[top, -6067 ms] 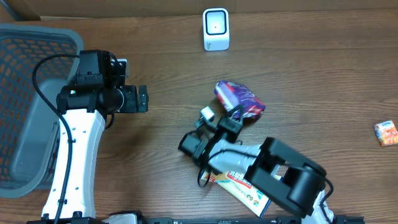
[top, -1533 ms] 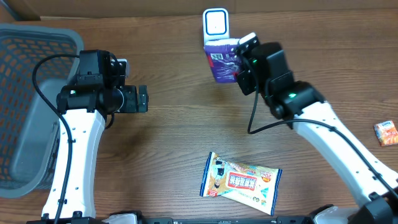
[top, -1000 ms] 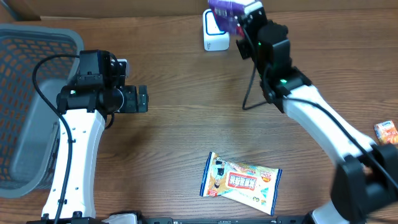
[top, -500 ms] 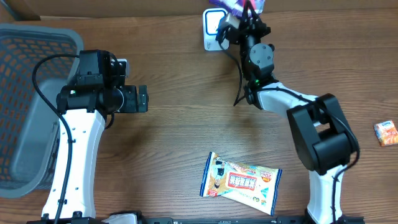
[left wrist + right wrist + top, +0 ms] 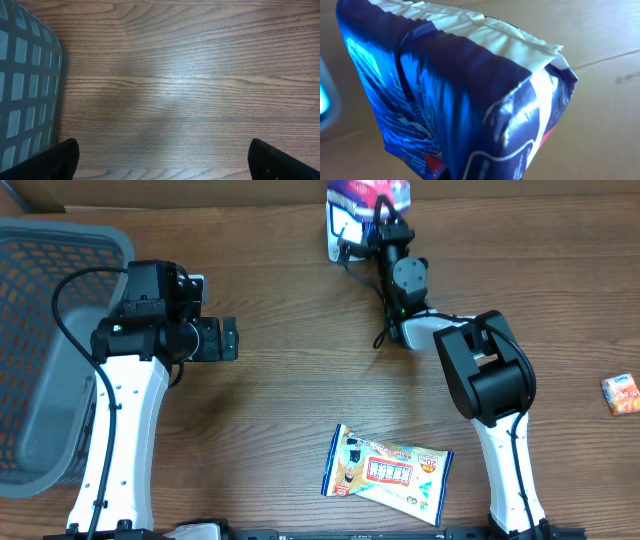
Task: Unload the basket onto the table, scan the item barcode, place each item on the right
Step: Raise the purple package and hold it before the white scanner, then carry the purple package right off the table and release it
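Overhead, the right arm (image 5: 480,380) stretches to the far edge of the desk (image 5: 300,410), its jaws clamped tight on a blue-purple packet (image 5: 368,190) that covers the upper part of the white scanner (image 5: 343,232). The right wrist view is filled by that crinkled packet, white sealed seam uppermost, with the scanner's cyan glow at the left edge. The left jaws stand wide apart and hold nothing, over bare wood just beside the grey basket (image 5: 40,250), while a yellow snack pack (image 5: 388,473) lies flat near the front edge and a small orange packet (image 5: 620,393) sits well apart at the right.
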